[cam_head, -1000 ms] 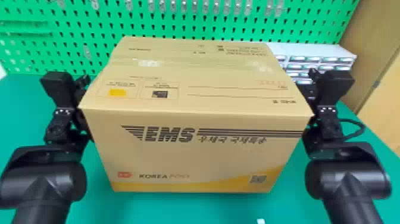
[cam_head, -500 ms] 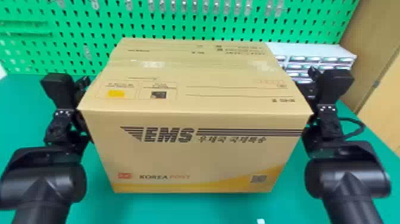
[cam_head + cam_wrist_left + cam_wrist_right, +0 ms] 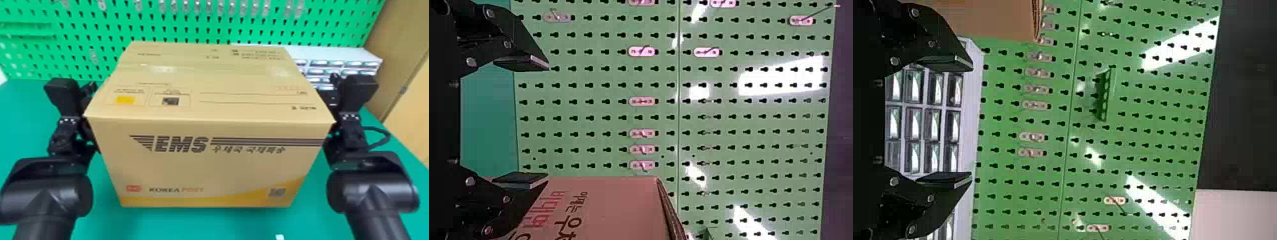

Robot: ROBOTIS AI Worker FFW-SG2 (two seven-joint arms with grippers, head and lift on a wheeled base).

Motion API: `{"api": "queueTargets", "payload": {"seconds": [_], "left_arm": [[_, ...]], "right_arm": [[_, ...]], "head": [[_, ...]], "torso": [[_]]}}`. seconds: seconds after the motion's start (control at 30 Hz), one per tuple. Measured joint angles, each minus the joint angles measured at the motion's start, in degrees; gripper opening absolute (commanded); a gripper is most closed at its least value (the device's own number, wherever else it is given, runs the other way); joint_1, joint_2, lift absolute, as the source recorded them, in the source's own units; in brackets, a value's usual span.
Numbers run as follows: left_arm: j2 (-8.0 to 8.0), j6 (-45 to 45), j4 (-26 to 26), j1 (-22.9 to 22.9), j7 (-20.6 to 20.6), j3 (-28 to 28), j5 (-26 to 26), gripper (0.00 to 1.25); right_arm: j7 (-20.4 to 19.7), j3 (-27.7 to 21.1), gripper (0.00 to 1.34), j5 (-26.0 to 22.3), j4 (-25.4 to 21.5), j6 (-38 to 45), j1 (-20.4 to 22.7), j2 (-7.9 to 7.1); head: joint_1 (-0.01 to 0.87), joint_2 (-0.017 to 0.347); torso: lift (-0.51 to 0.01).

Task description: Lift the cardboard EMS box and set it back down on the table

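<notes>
The cardboard EMS box (image 3: 204, 169) stands upright between the two arms, its printed front facing me; whether its underside touches the table I cannot tell. At its left side is my left gripper (image 3: 89, 91), partly hidden by the box, and at its right side my right gripper (image 3: 327, 95). In the left wrist view the left gripper (image 3: 548, 121) has its fingers wide apart, with the box (image 3: 614, 205) beside the lower one. The right wrist view has the right gripper (image 3: 972, 121) spread open too, the box (image 3: 998, 17) beyond its upper finger.
Green table (image 3: 178, 225) surrounds the box. Behind rises a green pegboard (image 3: 111, 19) with small hooks. A white rack of small compartments (image 3: 367, 56) stands at the back right, behind the right gripper. A small white piece (image 3: 279, 236) lies at the front edge.
The back edge of the box's top sits very slightly lower in the head view than a second ago. Both arms look practically unmoved.
</notes>
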Motion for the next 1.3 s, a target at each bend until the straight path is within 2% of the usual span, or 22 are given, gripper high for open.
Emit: {"api": "queueTargets", "payload": {"seconds": [1.3], "left_arm": [[0.0,2.3,2.7,4.3,0.0,1.3,-1.8,0.79]], "right_arm": [[0.0,-1.7,0.86,1.3,2.7,3.0,4.8,0.8]], "head": [[0.678,-0.014]], "torso": [[-0.092]]}}
